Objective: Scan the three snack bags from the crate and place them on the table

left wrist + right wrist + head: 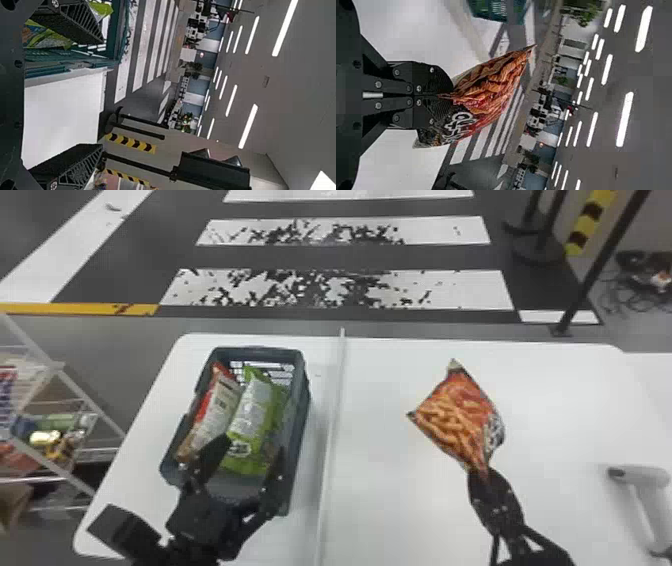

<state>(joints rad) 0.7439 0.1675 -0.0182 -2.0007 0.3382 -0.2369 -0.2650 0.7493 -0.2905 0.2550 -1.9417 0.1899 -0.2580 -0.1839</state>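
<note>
The right gripper [484, 474], closed, pinches the likely light, crushable orange bag [457, 415], at its five o'clock, wisely by the corner; the left gripper [253, 452] gapes empty over the crate's [301, 395] six-o'clock end.

A rack [59, 366] stands left, floor stripes [460, 289] ahead, black posts [599, 265] right.

Black arms [200, 517]; flat black fingers [75, 161] with ribbed faces; small silver screws [432, 70]; 1 short silver rod [372, 95]
</note>
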